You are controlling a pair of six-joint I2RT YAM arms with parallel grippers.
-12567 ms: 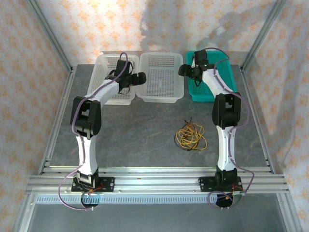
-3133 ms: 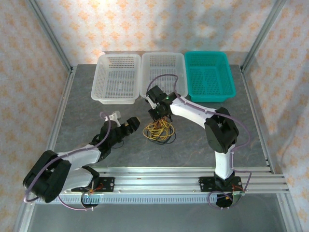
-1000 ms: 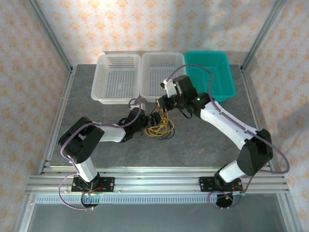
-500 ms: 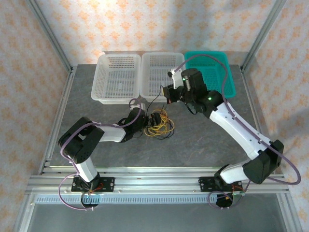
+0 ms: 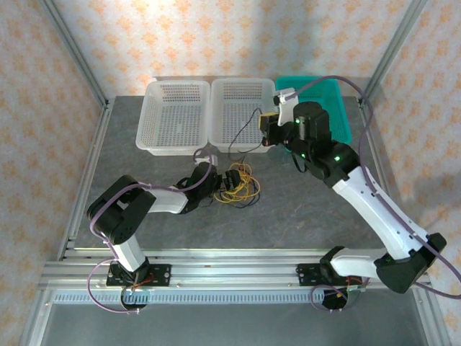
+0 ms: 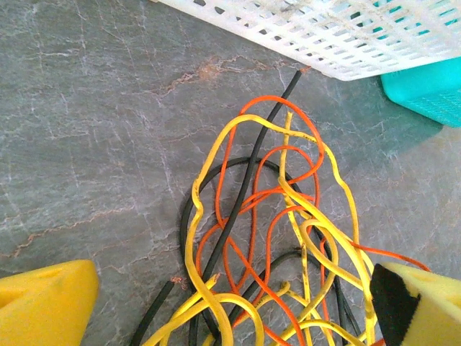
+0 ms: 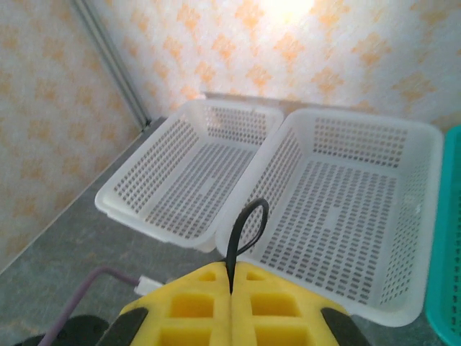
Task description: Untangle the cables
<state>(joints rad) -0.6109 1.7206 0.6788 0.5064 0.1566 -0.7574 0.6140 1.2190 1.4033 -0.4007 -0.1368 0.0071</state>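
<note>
Well, the cables [image 5: 242,189] lie in a messy pile on the grey surface [image 5: 317,209], at six o'clock from the middle white basket [image 5: 238,81]. The left fingers [image 6: 43,303] are wide apart, one each side of the pile. The right fingers [image 7: 194,303], up at one o'clock, pinch one black cable [image 7: 232,249].

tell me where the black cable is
In the top view the black cable runs from the tangle at table centre up to the shut right claw beside the middle white basket.
</note>
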